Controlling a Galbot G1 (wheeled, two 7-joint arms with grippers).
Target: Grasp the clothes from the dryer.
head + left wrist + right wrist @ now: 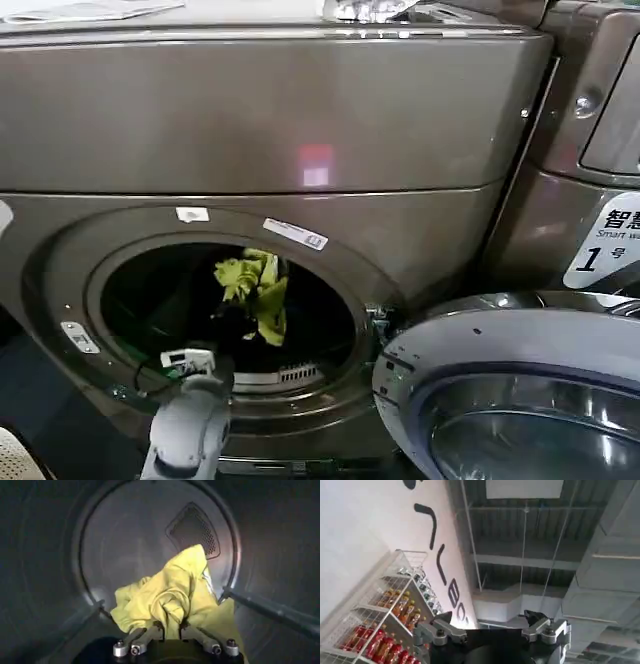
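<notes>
The left arm (pixel 190 420) reaches up from the lower left of the head view into the round porthole of the dryer (pixel 300 120). Its left pincer (pixel 232 318) sits inside the drum mouth, clenched on the clothes (pixel 255 285), a small yellow-green piece that hangs bunched in the middle of the opening, above the porthole's lower rim. In the left wrist view the left pincer (pixel 171 626) has its two fingers (pixel 150 631) drawn close together, with a fold of the clothes (pixel 172 592) pinched between the tips. The fabric rises in a loose peak beyond the fingers, clear of the drum's back wall (pixel 130 540), where a perforated vent (pixel 195 530) shows behind its top. A paddle (pixel 272 611) runs along the drum wall just beside the fabric.

Right of the porthole in the head view, the glass door (pixel 520 390) stands swung open, and a second machine (pixel 590 150) bearing a white "1" sticker (pixel 605 245) stands beyond it.

The right pincer (pixel 492 625) points up toward a ceiling (pixel 540 540), its fingers spread wide apart and holding nothing. A wire rack of bottles (pixel 385 625) stands against a white wall (pixel 365 535) beside it.
</notes>
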